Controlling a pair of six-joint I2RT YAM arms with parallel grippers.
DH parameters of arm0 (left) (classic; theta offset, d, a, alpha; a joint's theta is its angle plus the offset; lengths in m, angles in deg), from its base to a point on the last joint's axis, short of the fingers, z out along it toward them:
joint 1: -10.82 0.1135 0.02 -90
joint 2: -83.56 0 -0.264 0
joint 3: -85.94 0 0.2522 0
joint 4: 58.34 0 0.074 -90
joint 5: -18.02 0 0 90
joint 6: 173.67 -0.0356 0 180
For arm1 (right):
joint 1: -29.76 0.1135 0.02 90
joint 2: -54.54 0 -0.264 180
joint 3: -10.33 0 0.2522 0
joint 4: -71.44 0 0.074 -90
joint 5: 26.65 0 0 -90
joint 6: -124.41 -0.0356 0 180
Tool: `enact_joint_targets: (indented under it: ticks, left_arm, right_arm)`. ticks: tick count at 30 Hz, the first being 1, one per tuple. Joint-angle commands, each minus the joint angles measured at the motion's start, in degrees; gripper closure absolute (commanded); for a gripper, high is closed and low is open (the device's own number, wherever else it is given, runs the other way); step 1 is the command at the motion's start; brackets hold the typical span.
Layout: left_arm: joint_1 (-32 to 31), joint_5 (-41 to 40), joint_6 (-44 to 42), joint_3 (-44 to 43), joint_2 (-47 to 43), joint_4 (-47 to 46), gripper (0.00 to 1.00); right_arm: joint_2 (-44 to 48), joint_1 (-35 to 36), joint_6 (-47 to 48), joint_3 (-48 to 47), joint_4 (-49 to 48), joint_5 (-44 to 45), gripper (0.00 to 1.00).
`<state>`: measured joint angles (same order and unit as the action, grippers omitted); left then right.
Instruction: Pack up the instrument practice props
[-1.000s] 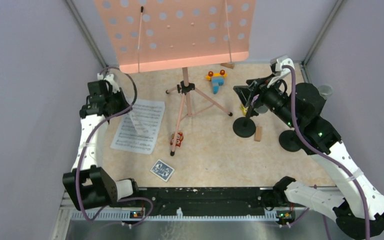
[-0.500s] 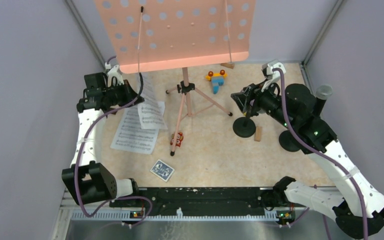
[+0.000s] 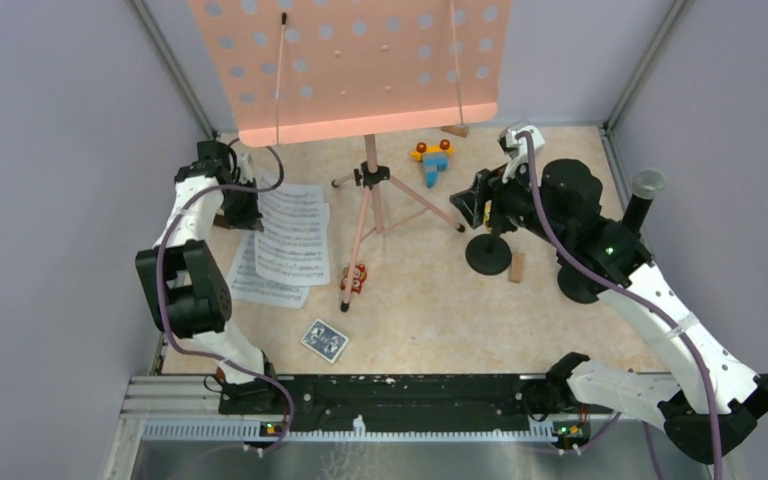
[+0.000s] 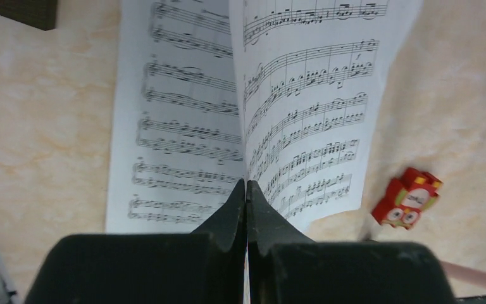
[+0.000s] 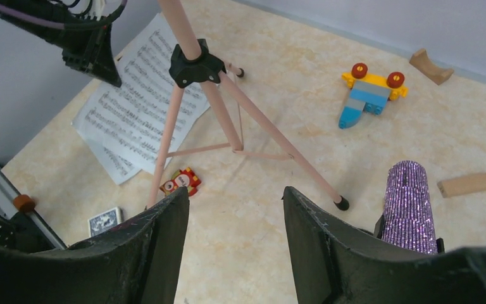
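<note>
The salmon-pink perforated music rack [image 3: 350, 70] stands at the back on its tripod legs [image 3: 375, 210]; the tripod also shows in the right wrist view [image 5: 195, 63]. My left gripper [image 3: 247, 207] is shut on the edge of a white sheet-music page [image 4: 310, 107], held over a second page [image 4: 171, 126] that lies flat on the table [image 3: 260, 282]. My right gripper [image 5: 235, 193] is open and empty, beside the purple-glitter microphone [image 5: 407, 206] that stands in a black round-based holder [image 3: 488, 255]. The black grey-headed microphone [image 3: 645, 188] stands in the other holder [image 3: 578, 282] at the right.
A red owl toy [image 3: 357, 278] lies by a tripod foot. A blue card pack [image 3: 324, 340] lies near the front. A colourful block toy [image 3: 432, 160] and wooden blocks [image 3: 516, 267] [image 5: 430, 66] lie behind and right of the tripod. Grey walls enclose the table.
My left arm has swung round and brought the held page down over the flat page. My right gripper has moved left, away from the grey-headed microphone.
</note>
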<state>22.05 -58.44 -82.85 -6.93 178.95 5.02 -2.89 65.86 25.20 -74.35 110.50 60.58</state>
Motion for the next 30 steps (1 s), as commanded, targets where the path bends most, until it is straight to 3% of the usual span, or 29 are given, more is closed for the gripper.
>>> enact_joint_targets:
  ticks: [1,7,13,15,20,24,25,26,30]
  left_arm:
    - [0.3,-12.6,-1.5,-6.9,6.0,4.4,1.00]
    - [0.1,-19.8,-1.0,-9.4,12.5,5.6,0.97]
    - [-0.2,-21.3,-1.0,-9.5,11.4,4.3,0.50]
    - [-0.2,-22.6,-1.0,-9.7,10.1,4.2,0.41]
    - [-0.3,-23.3,1.2,-9.4,3.7,3.0,0.32]
    - [-0.5,-21.2,2.5,-4.5,-6.8,-1.8,0.19]
    - [-0.4,-20.6,2.9,-2.9,-9.3,-3.6,0.06]
    - [-0.5,-20.0,3.1,-1.2,-12.2,-5.2,0.02]
    - [-0.5,-14.2,4.2,5.3,-22.3,-10.4,0.01]
  right_arm:
    - [0.0,-0.2,-0.4,-0.5,-0.3,-1.4,0.44]
    - [0.3,-0.3,-0.6,0.7,-0.4,-1.3,0.44]
    - [0.7,-0.3,-0.6,0.9,-0.2,-0.9,0.43]
    - [0.9,-0.3,-0.7,0.7,0.1,-0.8,0.42]
    - [1.7,-0.2,-0.1,-0.4,1.2,0.3,0.40]
    - [2.8,-0.3,0.8,-1.0,2.5,2.0,0.38]
    - [3.1,-0.2,1.1,-1.1,3.0,2.3,0.38]
    - [3.4,-0.2,1.4,-1.0,3.4,2.6,0.37]
    - [5.0,-0.3,2.6,-1.1,6.2,2.6,0.36]
